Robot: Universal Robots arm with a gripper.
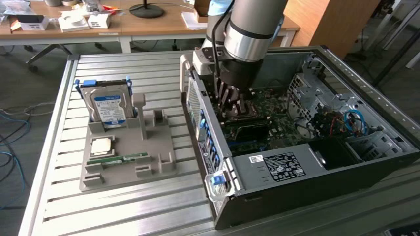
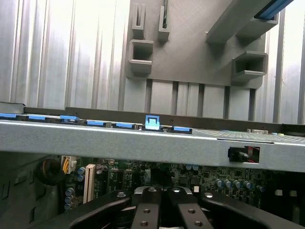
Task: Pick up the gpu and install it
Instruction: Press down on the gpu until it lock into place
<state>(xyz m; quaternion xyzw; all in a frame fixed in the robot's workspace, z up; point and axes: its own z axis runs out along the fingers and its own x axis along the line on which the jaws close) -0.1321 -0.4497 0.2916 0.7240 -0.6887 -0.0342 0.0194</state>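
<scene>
The bench (image 1: 131,206) is pale silver metal, ribbed in long parallel slats; the holder tray (image 1: 125,167) is plain matte grey; the hard drive (image 1: 108,108) is silver with a blue-and-white label. The computer case (image 1: 276,169) is dark grey with blue clips (image 2: 151,122) along its rim; the motherboard (image 1: 262,113) is green; the gripper (image 1: 229,93) is black.

Around the matt grey plastic holder tray (image 1: 125,162), the ribbed table (image 1: 59,206) looks like brushed bare metal, the open computer case (image 1: 367,162) beside it like dull grey sheet metal, and the desk (image 1: 151,24) beyond it like smooth pale wood.
</scene>
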